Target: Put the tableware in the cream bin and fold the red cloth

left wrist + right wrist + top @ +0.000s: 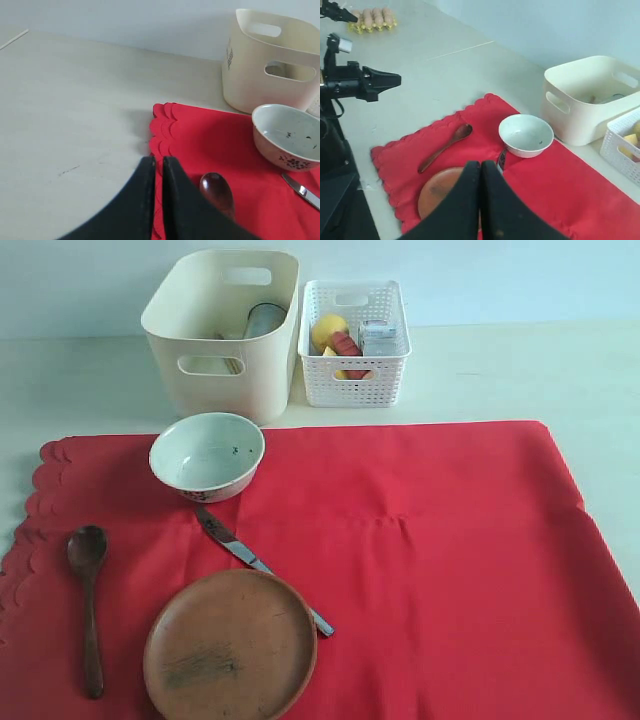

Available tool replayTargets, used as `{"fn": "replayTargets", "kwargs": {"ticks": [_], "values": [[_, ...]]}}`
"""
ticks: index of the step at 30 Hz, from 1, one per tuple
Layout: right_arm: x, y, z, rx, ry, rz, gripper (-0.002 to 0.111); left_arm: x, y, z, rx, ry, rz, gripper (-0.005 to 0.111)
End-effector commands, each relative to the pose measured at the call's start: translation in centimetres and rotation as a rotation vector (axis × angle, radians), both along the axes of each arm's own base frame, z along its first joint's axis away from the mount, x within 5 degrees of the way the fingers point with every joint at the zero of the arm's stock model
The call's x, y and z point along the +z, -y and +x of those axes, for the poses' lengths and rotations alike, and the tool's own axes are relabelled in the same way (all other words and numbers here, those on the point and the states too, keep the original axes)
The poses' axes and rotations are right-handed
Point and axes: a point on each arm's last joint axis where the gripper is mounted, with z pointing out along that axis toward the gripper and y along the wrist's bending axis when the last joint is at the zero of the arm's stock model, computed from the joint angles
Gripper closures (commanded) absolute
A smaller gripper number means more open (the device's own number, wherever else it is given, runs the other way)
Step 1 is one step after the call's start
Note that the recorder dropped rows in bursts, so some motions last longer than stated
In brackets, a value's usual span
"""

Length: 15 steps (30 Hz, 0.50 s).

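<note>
The red cloth (440,550) lies flat on the table, scalloped edge to the left. On it rest the pale bowl (207,455), the metal knife (262,566), the dark wooden spoon (88,605) and the round brown plate (230,648). The cream bin (215,365) stands behind the cloth with the steel cup (265,318) inside. The chopsticks do not show. Neither gripper appears in the exterior view. My left gripper (158,160) is shut and empty, above the bare table off the scalloped edge. My right gripper (480,165) is shut and empty, high up, pointing toward the cloth.
A white lattice basket (355,380) with a lemon and other food stands to the right of the bin. The left arm (365,82) shows in the right wrist view, off the cloth's scalloped side. An egg tray (370,19) lies far beyond it.
</note>
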Motion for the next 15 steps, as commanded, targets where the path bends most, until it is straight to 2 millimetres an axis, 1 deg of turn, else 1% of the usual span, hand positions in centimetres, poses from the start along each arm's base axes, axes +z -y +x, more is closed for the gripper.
{"fn": "replayTargets", "kwargs": {"ticks": [1, 5, 15], "values": [[-2.3, 0.0, 0.9, -0.082, 0.032, 0.051, 0.108, 0.0, 0.0, 0.0, 0.003, 0.008, 0.000, 0.099], [-4.3, 0.9, 1.0, -0.164, 0.069, 0.107, 0.108, 0.0, 0.0, 0.0, 0.003, 0.008, 0.000, 0.099], [-10.6, 3.6, 0.5, -0.399, 0.142, 0.182, 0.108, 0.0, 0.0, 0.0, 0.003, 0.008, 0.000, 0.099]]}}
